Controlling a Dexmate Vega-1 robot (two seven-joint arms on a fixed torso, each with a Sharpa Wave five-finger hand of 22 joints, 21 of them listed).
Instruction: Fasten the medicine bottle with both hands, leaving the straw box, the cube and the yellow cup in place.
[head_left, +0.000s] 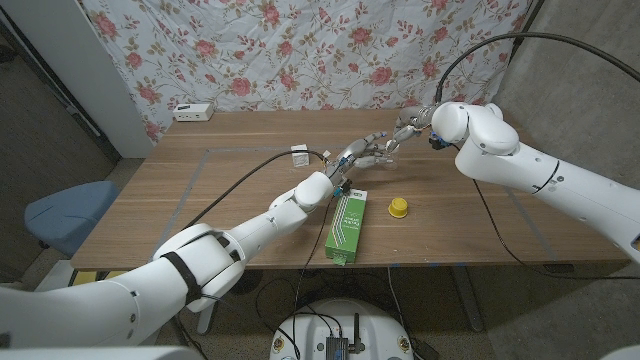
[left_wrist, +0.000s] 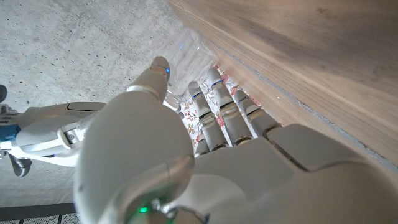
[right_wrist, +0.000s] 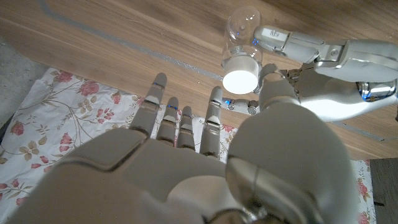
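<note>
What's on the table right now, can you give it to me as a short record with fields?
bottle: clear medicine bottle with white cap, held up between both hands
left hand: left hand grips the bottle
right hand: right hand at the cap end, grip unclear
box: green straw box lying near the front edge
cup: yellow cup beside the box
cube: small white cube
surface: wooden table

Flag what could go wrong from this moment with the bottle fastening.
1. The left hand seems to hold the clear medicine bottle only by its fingers, so twisting the white cap could make it slip.
2. The right hand meets it above the table; a dropped bottle might roll toward the yellow cup or straw box.
</note>
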